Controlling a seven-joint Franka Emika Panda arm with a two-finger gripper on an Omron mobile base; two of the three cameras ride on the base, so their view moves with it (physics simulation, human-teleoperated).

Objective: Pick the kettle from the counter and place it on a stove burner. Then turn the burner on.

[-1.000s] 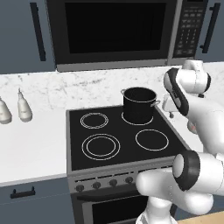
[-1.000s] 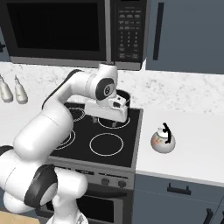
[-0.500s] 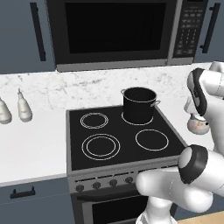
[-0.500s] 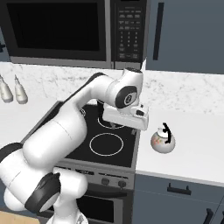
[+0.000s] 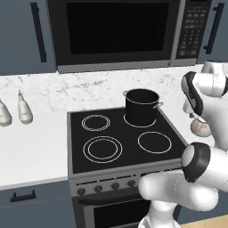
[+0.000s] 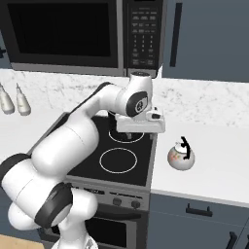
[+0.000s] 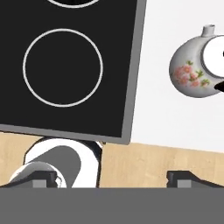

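Empty and spread wide, the gripper [image 6: 144, 131] hung over the cooktop's right edge, while the kettle [image 6: 181, 155] sat untouched on the counter [image 6: 214, 175] beside it, so lifting, placing on the stove burner [image 5: 103, 148] and switching on all remained.

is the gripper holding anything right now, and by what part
Nothing is held. The gripper is open and empty, above the stove's edge, with the kettle apart on the counter.
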